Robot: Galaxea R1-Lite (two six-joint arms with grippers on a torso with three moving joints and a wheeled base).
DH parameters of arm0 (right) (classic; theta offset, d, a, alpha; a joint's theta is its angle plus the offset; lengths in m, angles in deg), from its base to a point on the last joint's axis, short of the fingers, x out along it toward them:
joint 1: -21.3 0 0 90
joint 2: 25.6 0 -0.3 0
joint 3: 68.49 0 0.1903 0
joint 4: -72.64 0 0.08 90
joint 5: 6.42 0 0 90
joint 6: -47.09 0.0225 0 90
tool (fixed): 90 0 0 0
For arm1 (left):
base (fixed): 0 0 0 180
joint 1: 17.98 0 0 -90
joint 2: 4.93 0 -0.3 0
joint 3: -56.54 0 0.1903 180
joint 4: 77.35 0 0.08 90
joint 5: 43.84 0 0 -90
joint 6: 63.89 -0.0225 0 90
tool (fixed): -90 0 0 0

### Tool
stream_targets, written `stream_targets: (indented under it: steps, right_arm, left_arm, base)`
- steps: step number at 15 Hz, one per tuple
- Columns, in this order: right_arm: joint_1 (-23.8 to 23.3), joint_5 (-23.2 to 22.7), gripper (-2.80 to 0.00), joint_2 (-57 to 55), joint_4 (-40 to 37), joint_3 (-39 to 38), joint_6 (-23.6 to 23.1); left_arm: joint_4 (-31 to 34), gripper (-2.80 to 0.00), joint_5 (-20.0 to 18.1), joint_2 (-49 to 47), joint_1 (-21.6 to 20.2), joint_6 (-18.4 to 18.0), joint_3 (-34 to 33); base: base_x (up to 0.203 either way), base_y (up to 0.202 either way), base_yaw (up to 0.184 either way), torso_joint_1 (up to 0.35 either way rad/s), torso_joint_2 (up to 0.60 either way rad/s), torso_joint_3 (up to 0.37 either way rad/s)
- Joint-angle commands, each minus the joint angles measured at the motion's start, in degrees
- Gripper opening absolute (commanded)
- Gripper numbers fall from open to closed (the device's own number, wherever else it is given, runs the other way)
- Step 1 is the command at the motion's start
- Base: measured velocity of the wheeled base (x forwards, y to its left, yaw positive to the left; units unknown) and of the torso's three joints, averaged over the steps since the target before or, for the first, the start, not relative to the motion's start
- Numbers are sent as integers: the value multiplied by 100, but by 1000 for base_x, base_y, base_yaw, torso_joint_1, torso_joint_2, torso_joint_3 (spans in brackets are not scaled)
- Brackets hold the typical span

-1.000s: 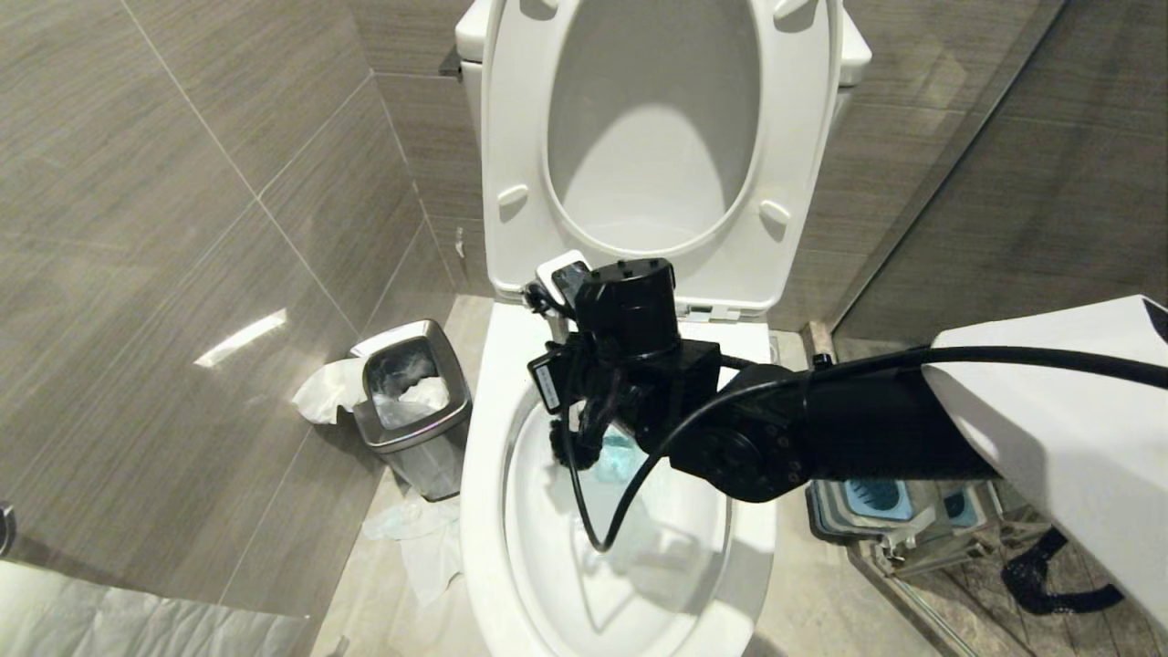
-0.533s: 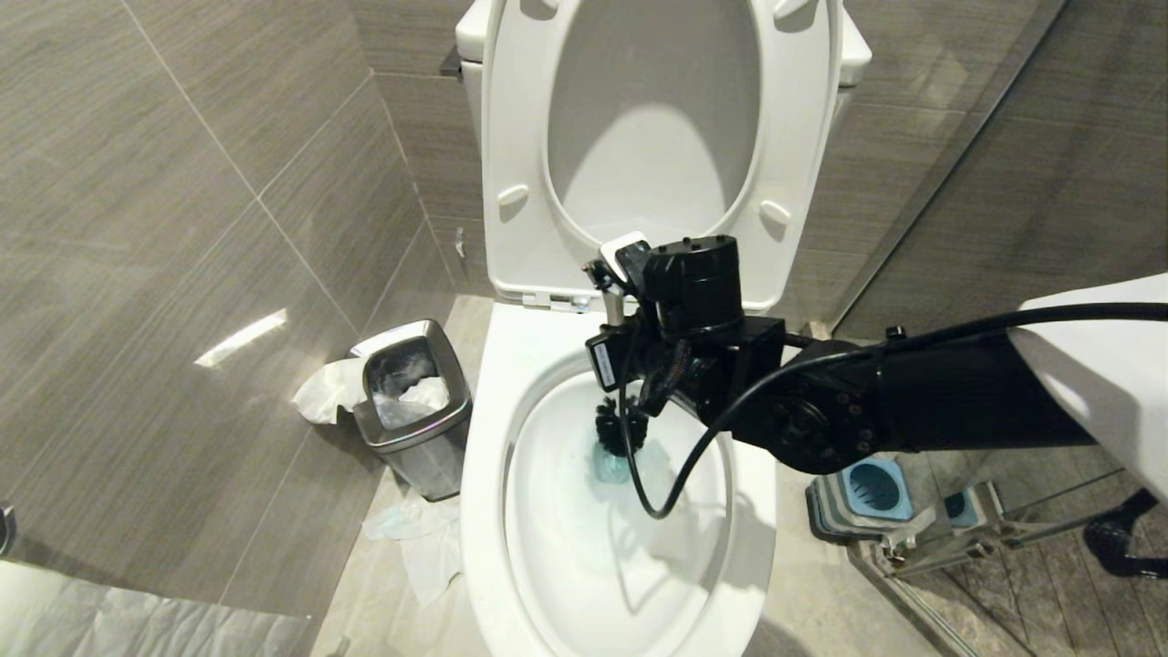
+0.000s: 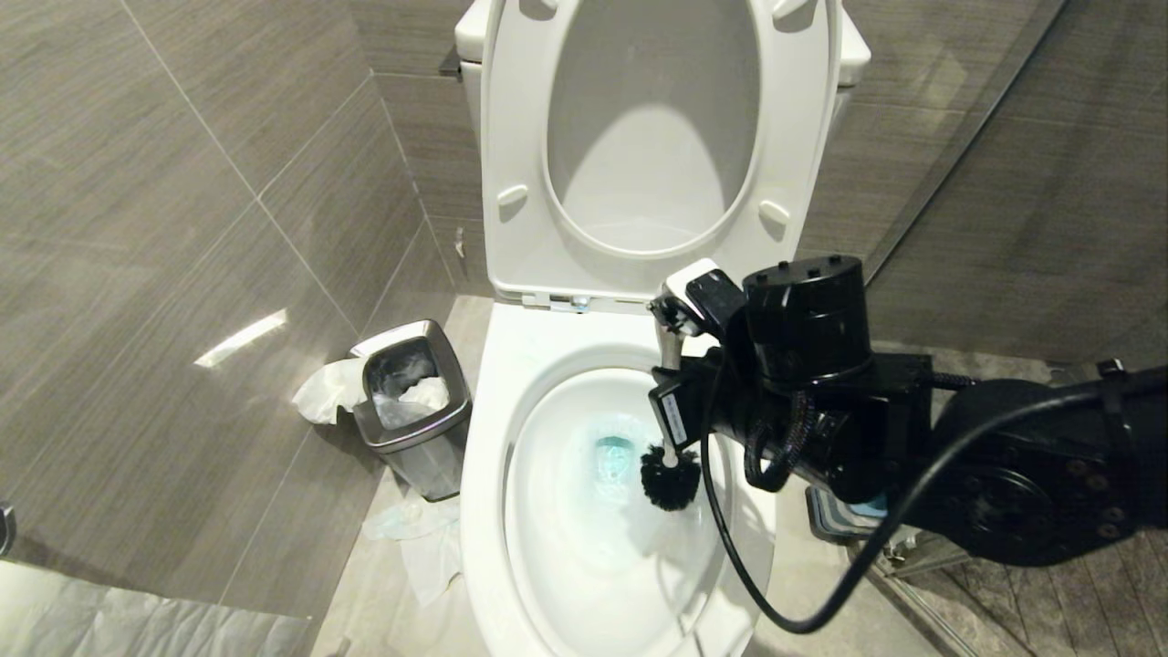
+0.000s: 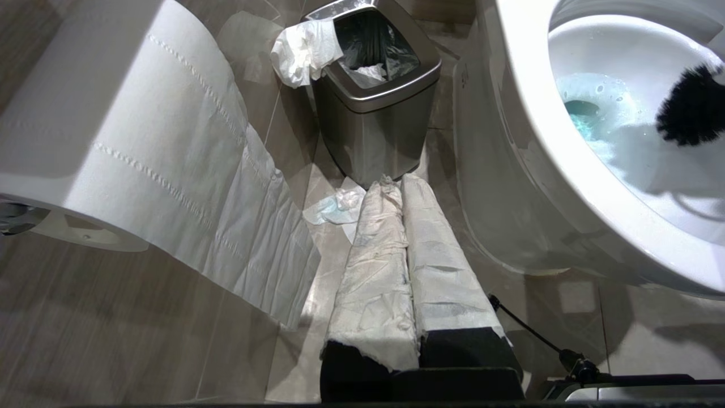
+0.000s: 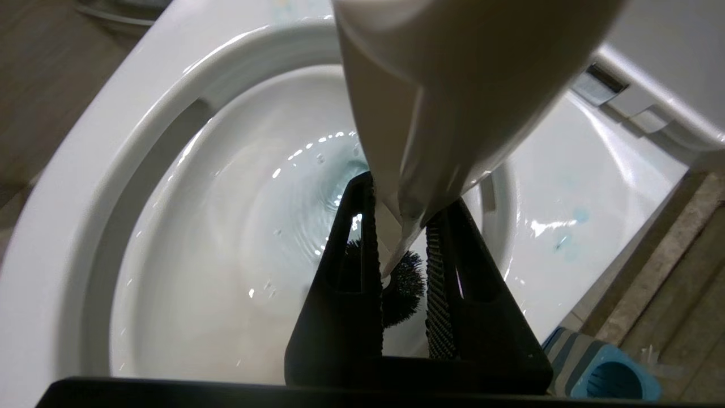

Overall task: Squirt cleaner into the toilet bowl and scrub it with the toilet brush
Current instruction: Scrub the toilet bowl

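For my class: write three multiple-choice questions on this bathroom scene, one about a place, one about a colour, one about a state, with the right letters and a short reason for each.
1. Where is the steel waste bin?
A. On the floor on the robot's left of the toilet bowl
B. Behind the cistern
C. Inside the shower

2. What colour tints the water at the bowl's drain?
A. Yellow
B. Pale turquoise-blue
C. Pink

3. What is the right gripper doing?
A. Hanging open over the floor
B. Holding a bottle
C. Gripping the toilet brush with its bristle head inside the bowl

Answers:
1 A: the head view shows the bin beside the bowl on that side.
2 B: the cleaner shows blue there.
3 C: the white handle sits between the fingers in the right wrist view.
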Motion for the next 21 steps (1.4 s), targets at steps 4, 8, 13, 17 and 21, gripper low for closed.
stream_targets:
  steps: [4,8,13,17,21]
  right_arm:
    - [997,241,-280,581,21,-700,202]
    - [1792,537,-280,419,21,-717,417]
    - [1765,584,-280,-638,36,307,620]
    - [1338,590,-280,-1501,36,1530,552]
    - [681,559,-280,-1831,38,2275,55]
  left_arm:
    - [0,-280,4,0,0,3,-18]
    - [0,-280,-4,0,0,3,-18]
    - [0,-280,2,0,0,-4,-18]
    - [0,-280,3,0,0,3,-18]
    - [0,-280,4,0,0,3,-18]
  base:
    - [0,0,0,0,0,0]
    - [0,0,0,0,0,0]
    - [0,0,0,0,0,0]
    - [0,0,0,0,0,0]
    - [0,0,0,0,0,0]
